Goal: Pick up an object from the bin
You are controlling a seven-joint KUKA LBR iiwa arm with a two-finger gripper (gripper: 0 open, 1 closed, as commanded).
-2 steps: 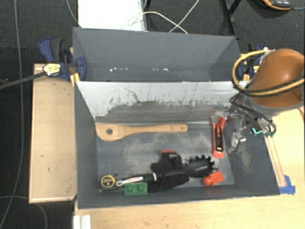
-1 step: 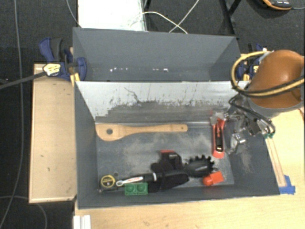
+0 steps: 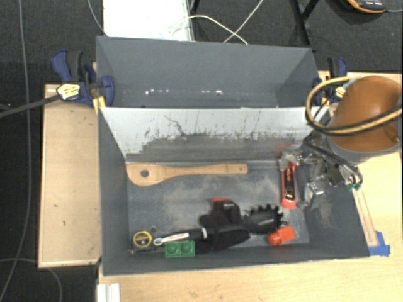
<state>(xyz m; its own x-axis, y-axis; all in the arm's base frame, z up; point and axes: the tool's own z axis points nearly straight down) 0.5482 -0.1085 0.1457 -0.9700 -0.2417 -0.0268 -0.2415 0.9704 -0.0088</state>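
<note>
Claw, its state impossible to tell, hovers beside a red-and-black tool at frame right; the nearby bin wall may deflect it.

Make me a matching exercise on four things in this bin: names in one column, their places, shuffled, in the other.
Things
1. wooden spoon
2. green toy brick
3. red and black tool
4. small orange piece

Places
A. at the front, towards the left
B. at the right, just beside the gripper
C. lying crosswise nearer the back, bowl to the left
D. at the right end of the dark heap in front

Pairs: 1-C, 2-A, 3-B, 4-D
</note>
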